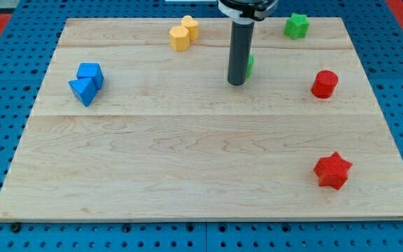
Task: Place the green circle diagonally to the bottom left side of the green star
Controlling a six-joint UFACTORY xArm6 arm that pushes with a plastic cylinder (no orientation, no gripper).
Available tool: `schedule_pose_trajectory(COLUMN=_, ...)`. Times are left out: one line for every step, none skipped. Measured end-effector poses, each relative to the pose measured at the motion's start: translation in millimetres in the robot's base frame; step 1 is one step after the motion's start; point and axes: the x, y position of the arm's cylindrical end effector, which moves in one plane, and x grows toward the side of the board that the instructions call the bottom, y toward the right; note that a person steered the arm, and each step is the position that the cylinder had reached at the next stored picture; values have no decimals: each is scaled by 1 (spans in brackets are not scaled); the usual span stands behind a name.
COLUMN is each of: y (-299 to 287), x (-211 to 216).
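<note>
Tip (236,82) touching the green circle (250,66) (mostly hidden behind the rod), near the desk (187,154) top; green star (297,26) toward upper right. No fingers here.

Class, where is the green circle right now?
The green circle sits near the view's top centre, mostly hidden behind my tip, diagonally down-left of the green star.
</note>
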Motion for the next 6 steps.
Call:
schedule_pose_trajectory(y=0, x=-2)
schedule_pose_trajectory(y=0, x=-16)
schedule_pose_trajectory(y=0, x=-36)
schedule_pose_trajectory(y=0, x=-52)
schedule_pose_trajectory(y=0, x=-66)
schedule_pose_trajectory(y=6, x=-79)
